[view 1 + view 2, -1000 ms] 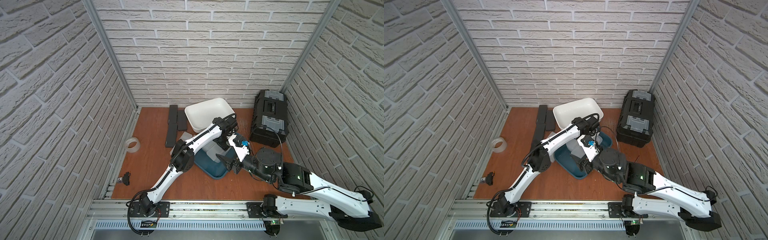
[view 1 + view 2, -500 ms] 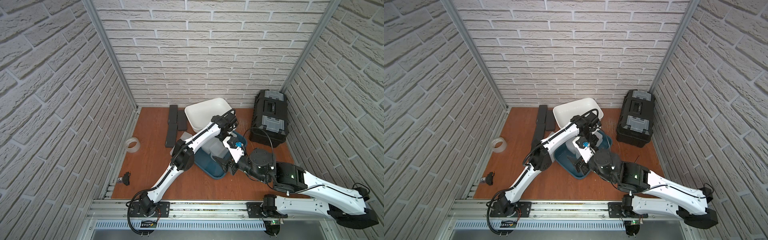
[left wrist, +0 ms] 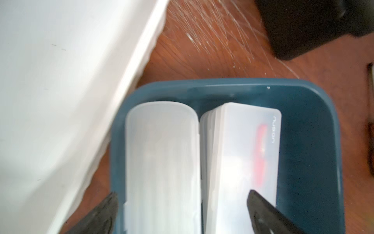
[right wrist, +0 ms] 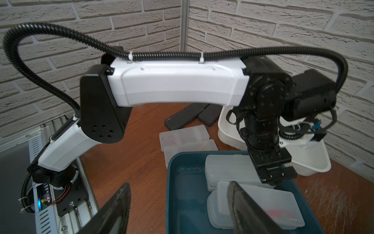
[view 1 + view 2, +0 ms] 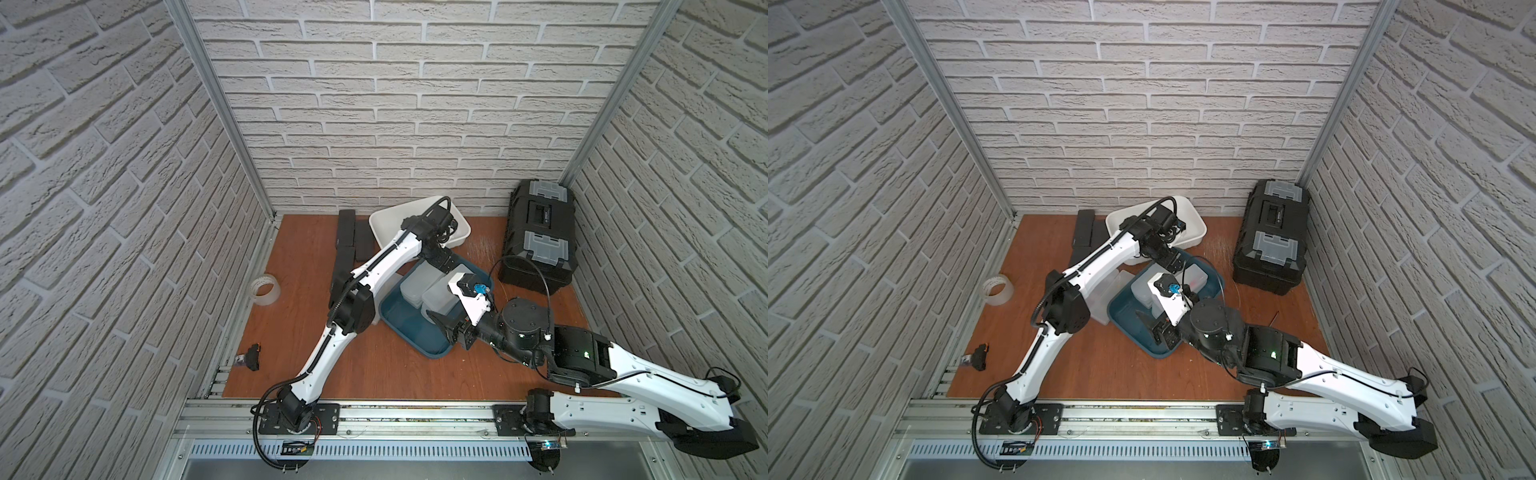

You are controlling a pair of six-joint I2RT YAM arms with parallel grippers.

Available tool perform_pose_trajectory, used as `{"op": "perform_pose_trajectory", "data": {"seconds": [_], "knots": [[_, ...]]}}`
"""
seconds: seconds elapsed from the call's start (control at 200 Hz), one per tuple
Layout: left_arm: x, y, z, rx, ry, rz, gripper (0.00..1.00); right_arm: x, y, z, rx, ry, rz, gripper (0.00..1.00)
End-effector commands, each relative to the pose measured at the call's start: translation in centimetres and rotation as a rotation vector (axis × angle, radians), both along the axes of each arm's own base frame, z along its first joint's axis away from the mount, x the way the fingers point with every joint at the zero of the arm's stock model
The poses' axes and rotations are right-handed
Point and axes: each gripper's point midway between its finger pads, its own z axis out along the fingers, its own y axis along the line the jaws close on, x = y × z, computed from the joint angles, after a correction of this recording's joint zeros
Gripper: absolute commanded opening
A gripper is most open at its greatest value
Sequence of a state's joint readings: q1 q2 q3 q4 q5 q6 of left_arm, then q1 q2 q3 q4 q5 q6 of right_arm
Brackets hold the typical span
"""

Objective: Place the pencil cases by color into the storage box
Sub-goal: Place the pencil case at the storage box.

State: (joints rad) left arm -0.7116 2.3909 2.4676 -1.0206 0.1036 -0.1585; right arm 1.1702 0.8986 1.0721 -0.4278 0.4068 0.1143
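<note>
While my left pincer (image 3: 181,193) hangs over the blue bin (image 3: 315,113), its jaws stand spread wide and pinch nothing. Below them a stack of frosted pencil cases (image 3: 162,154) lies in the bin, with a second frosted stack (image 3: 242,152) touching it. My right pincer (image 4: 178,183) hovers over the bin's five o'clock rim, jaws apart and empty. More frosted cases (image 4: 184,134) lie on the table at the bin's nine o'clock. In a top view the black cases (image 5: 347,237) are at eleven and the white tub (image 5: 390,220) at twelve.
</note>
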Motion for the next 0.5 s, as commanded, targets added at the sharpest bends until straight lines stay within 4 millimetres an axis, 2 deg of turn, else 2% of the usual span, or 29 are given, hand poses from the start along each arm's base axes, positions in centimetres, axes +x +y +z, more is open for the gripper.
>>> {"op": "perform_pose_trajectory", "data": {"seconds": [0.0,0.125,0.23,0.305,0.4,0.495], "knots": [[3.1,5.1,10.1,-0.161,-0.156,0.126,0.98,0.4,0.8,0.1,0.015,-0.031,-0.005,0.76],[4.9,12.9,11.4,-0.134,-0.159,0.298,0.98,0.7,1.6,-0.6,0.022,-0.036,-0.004,0.77],[5.1,20.4,9.8,0.002,-0.127,0.449,0.98,1.7,2.9,-1.8,0.012,-0.024,-0.033,0.77],[4.4,25.1,8.4,0.1,-0.103,0.53,0.98,2.4,4.8,-3.0,-0.021,-0.003,-0.024,0.78],[3.2,28.8,6.2,0.161,-0.027,0.588,0.98,4.0,7.8,-5.0,-0.053,0.06,-0.005,0.78],[2.0,31.1,4.1,0.223,0.031,0.615,0.98,6.3,10.8,-7.5,-0.068,0.179,0.015,0.78]]}}
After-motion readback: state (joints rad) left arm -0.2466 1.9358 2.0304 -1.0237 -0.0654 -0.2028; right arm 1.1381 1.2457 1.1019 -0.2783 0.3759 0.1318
